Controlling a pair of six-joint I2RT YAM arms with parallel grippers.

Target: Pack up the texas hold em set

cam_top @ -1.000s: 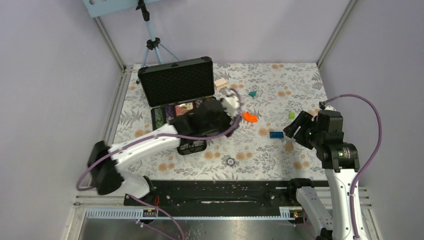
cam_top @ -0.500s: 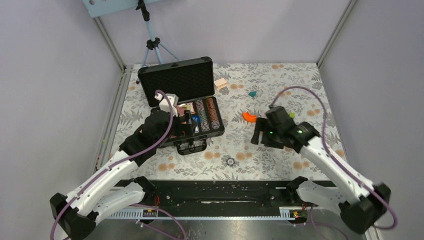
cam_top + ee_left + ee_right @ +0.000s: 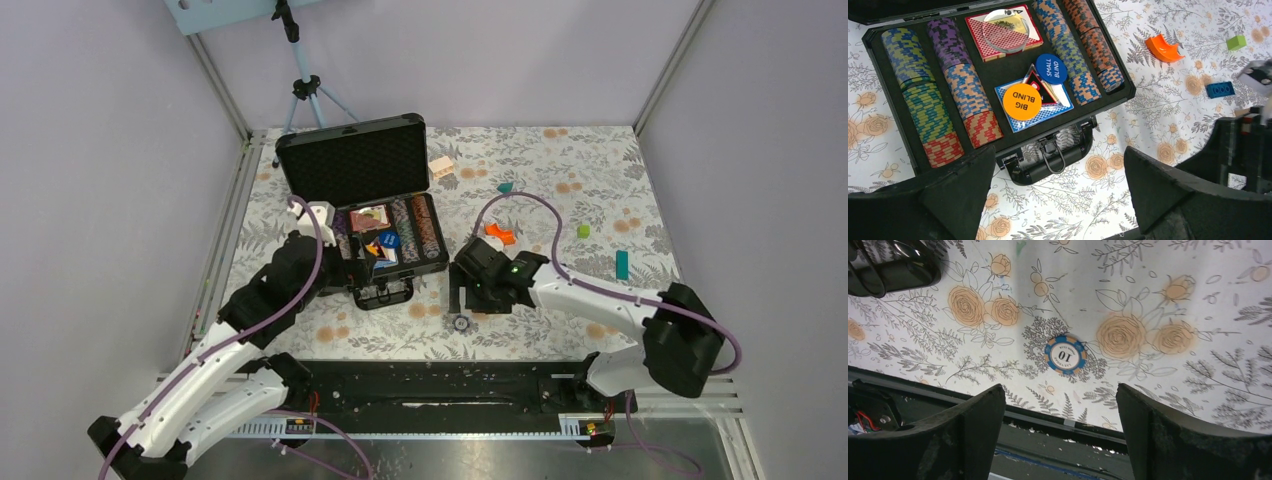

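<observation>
Two claws are in view, both spread wide and empty. The left claw (image 3: pixel 1059 152) hangs above the near edge of the case (image 3: pixel 352 168), and the handle (image 3: pixel 1053 161) shows between its fingers.

The case lies open on the left half of the worktop (image 3: pixel 560 160). Its lid stands up at the far side with the foam lining showing. Tray contents, left to right:

1. Two rows of striped chips (image 3: pixel 928 100).
2. At the far end of the middle bay, a red deck (image 3: pixel 979 40) with a clear disc (image 3: pixel 1005 30) on it.
3. At the near end, a blue deck (image 3: pixel 1064 99) carrying an orange BIG BLIND disc (image 3: pixel 1021 101) and a blue SMALL BLIND disc (image 3: pixel 1051 68).
4. Two further rows of chips.

One loose chip (image 3: pixel 1065 354), blue-edged and marked 10, lies flat on the worktop outside the case, right of the handle and near the front edge. The right claw (image 3: pixel 1060 390) hangs low over this spot. The loose chip is in line with the gap, just beyond the fingertips and not touching them.

Right of the case lie an orange block (image 3: pixel 1164 48), a blue block (image 3: pixel 1220 89) and a green cube (image 3: pixel 1236 42), all apart from one another.
</observation>
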